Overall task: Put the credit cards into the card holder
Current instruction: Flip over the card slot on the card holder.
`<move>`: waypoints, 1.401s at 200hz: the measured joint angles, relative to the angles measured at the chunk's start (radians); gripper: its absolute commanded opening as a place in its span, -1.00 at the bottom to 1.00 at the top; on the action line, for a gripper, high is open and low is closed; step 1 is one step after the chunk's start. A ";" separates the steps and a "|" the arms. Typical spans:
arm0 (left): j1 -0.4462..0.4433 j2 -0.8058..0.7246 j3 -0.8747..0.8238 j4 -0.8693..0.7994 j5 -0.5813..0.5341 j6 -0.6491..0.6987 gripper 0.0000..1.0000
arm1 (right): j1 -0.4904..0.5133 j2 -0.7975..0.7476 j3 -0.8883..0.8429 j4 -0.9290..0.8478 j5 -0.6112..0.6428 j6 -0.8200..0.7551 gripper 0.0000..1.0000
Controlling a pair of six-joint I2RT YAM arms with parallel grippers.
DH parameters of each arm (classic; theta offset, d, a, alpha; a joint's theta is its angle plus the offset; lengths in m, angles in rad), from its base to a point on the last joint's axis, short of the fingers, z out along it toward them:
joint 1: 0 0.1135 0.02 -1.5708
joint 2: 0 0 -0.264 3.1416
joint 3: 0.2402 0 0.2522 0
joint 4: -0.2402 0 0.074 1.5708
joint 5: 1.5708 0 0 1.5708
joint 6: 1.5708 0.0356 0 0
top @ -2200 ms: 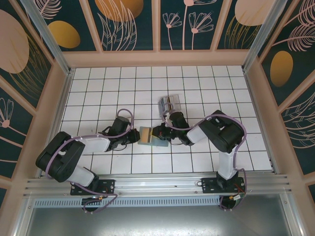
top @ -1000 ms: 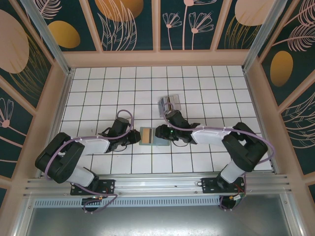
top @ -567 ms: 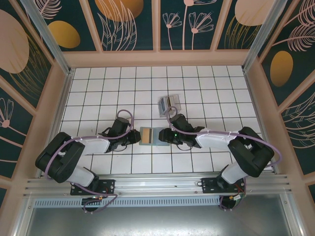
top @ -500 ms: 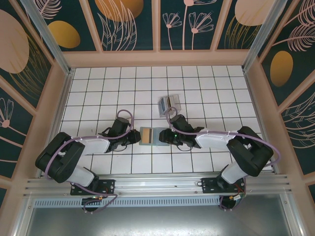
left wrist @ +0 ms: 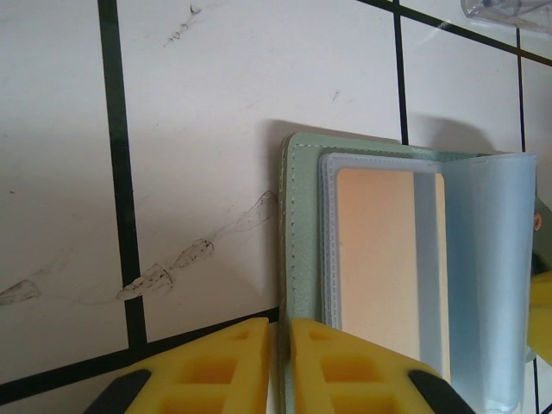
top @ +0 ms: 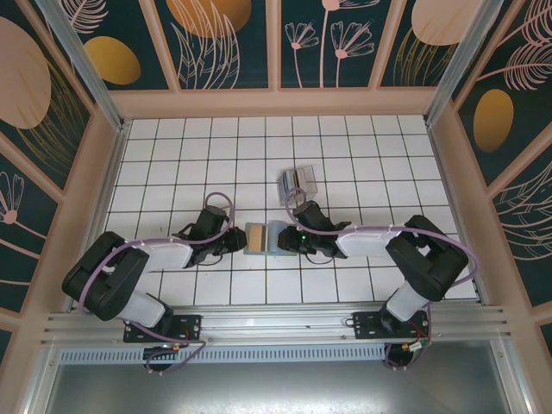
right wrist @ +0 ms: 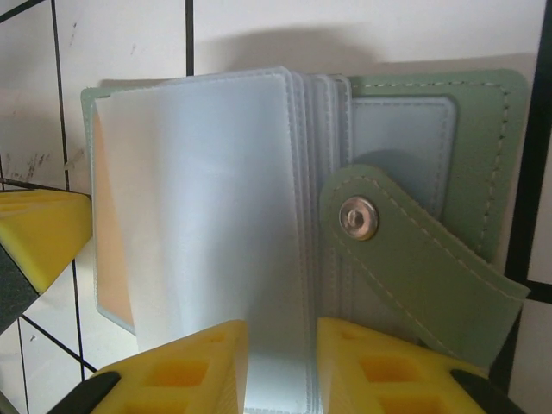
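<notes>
Left claw (left wrist: 279, 323) clamps the green edge of the card holder (left wrist: 302, 259); right claw (right wrist: 282, 326) is part open at its clear sleeve (right wrist: 198, 198).

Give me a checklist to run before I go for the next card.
1. Card holder lying open: ok.
2. Left gripper shut on its green cover edge: ok.
3. Clear sleeve between the right gripper fingers: ok.
4. Right grip firm on that sleeve: no.
5. Contents of clear box: cannot tell.
</notes>
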 measured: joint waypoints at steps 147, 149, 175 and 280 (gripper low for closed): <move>0.001 0.005 0.002 0.003 0.004 0.000 -0.66 | 0.005 0.003 0.007 0.020 -0.042 -0.027 -0.52; 0.001 0.005 0.002 0.003 0.004 0.000 -0.65 | 0.005 0.003 0.007 0.022 -0.044 -0.026 -0.52; 0.001 0.000 0.008 -0.013 0.003 0.002 -0.68 | 0.005 0.003 0.007 0.054 -0.071 -0.025 -0.57; -0.007 -0.084 0.052 -0.172 -0.014 0.061 -0.53 | -0.005 0.017 0.004 0.135 -0.130 -0.018 -0.69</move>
